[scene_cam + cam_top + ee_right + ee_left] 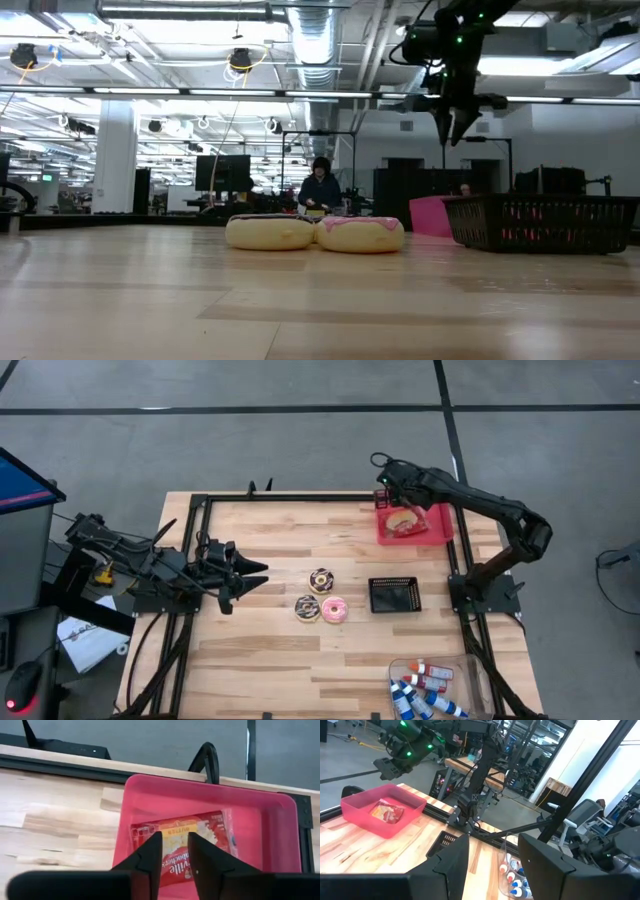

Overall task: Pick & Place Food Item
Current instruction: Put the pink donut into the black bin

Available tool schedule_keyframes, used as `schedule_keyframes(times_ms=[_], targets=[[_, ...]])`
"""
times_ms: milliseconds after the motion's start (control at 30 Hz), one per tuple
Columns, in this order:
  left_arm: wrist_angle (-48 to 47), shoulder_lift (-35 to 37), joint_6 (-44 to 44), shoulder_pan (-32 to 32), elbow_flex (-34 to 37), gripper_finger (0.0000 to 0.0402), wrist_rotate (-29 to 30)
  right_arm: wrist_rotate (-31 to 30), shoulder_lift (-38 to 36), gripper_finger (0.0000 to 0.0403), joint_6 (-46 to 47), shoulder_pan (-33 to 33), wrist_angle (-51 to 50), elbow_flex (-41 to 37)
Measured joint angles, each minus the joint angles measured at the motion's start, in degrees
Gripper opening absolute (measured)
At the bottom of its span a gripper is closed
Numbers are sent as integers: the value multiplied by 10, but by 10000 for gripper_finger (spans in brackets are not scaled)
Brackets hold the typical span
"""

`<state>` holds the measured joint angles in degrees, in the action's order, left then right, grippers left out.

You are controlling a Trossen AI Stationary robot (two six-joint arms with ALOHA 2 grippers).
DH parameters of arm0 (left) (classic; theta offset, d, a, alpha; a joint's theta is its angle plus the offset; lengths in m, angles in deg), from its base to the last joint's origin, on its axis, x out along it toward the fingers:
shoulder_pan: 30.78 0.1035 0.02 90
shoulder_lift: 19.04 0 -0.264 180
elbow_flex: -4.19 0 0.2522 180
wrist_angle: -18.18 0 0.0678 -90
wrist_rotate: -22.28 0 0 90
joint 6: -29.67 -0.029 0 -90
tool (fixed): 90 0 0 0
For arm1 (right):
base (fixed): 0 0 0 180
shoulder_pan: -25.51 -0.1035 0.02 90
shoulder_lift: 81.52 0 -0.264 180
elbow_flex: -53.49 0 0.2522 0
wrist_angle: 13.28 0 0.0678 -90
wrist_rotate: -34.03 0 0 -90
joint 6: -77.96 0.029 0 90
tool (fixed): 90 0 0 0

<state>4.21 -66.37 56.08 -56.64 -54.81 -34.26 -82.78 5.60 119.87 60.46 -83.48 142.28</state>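
A popcorn packet [185, 840] printed red and yellow lies flat on the floor of a pink bin [440, 532] at the table's far right. My right gripper [175, 857] hangs above the bin's far left part, slanting down. It is open a little, with nothing between its fingers, and the low view shows it [450, 125] well above the table. At the table's left, my left gripper [255, 575] is level and open, pointing toward three doughnuts [322, 595] that rest on the wood mid-table.
A black mesh basket [395, 595] stands right of the doughnuts. A clear bin [470, 675] with several small bottles sits at the near right corner. A black frame rail [300, 497] runs around the table. A person shows in the room far beyond the table.
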Motion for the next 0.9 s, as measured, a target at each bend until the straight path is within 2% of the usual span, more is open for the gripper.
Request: schedule_keyframes(times_ms=[167, 333, 433, 533, 600, 667, 800, 833, 900], targets=[[-1, 0, -2, -7, 0, 167, 0, 42, -31, 106, -38, -30, 38, 1], [-51, 0, -1, -31, 0, 167, -11, 117, -92, 108, -49, -104, 94, -5], [-92, 0, 28, -45, 0, 167, -19, 178, -120, 108, -36, -170, 139, -12], [-110, -1, 41, -54, 0, 167, -19, 196, -126, 108, -5, -253, 205, -12], [-103, -1, 32, -56, 0, 167, -12, 196, -120, 109, 9, -311, 294, -12], [-65, -1, 10, -57, 0, 167, -2, 195, -105, 109, -3, -363, 425, -12], [84, -1, -60, -48, 0, 177, 26, 180, -67, 109, -73, -435, 660, -12], [119, -1, -87, -45, 0, 181, 26, 178, -62, 109, -76, -444, 680, -12], [169, 0, -155, -37, 0, 190, 27, 153, -62, 109, -53, -457, 646, -12]])
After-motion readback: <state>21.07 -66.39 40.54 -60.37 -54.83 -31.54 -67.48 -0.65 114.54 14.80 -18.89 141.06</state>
